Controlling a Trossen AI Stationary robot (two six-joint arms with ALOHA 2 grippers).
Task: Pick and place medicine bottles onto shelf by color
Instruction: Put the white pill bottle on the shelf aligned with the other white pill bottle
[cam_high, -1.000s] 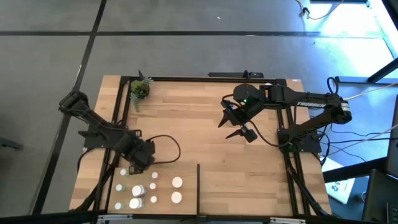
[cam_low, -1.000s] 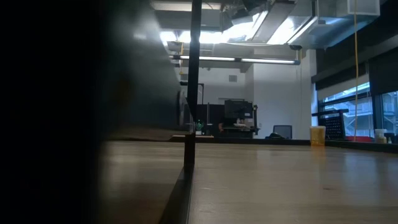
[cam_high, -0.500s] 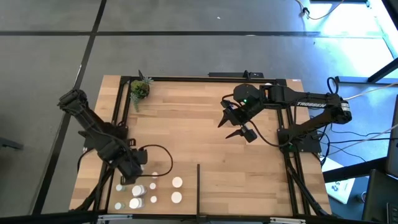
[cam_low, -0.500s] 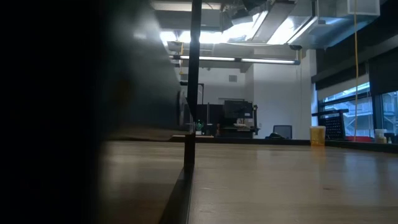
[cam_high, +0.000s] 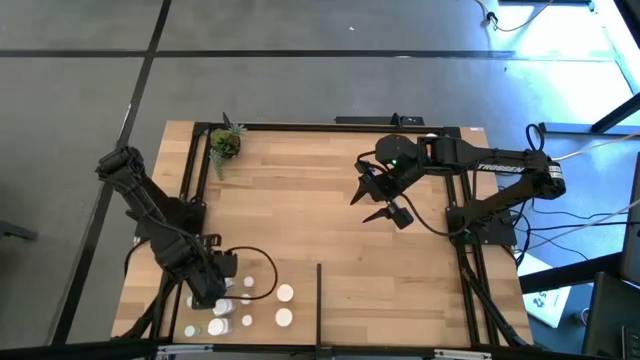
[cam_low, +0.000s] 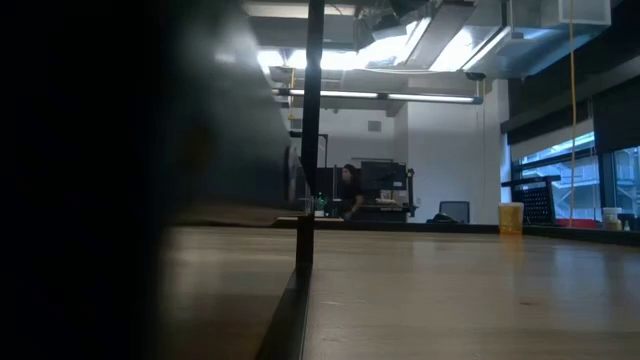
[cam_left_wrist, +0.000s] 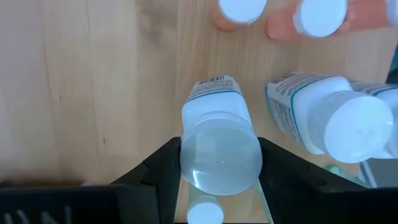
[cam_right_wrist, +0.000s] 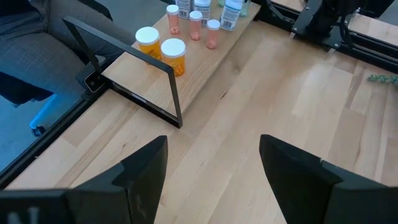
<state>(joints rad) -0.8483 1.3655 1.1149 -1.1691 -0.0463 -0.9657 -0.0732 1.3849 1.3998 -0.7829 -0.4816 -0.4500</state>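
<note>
Gripping a white medicine bottle (cam_left_wrist: 221, 142) between its two dark fingers (cam_left_wrist: 158, 171), the left gripper (cam_high: 212, 288) sits low over the near left part of the shelf (cam_high: 330, 215), inside the cluster of bottles. Just beside the held bottle lies a second white bottle (cam_left_wrist: 333, 121), and three small orange bottles (cam_left_wrist: 314, 17) stand a little beyond the fingertips. Well apart, the right gripper (cam_high: 383, 200) hangs over the bare table top with its fingers spread and nothing between them.

Bare table (cam_high: 300, 210) planks beyond crowded bottles (cam_high: 247, 302)
</note>
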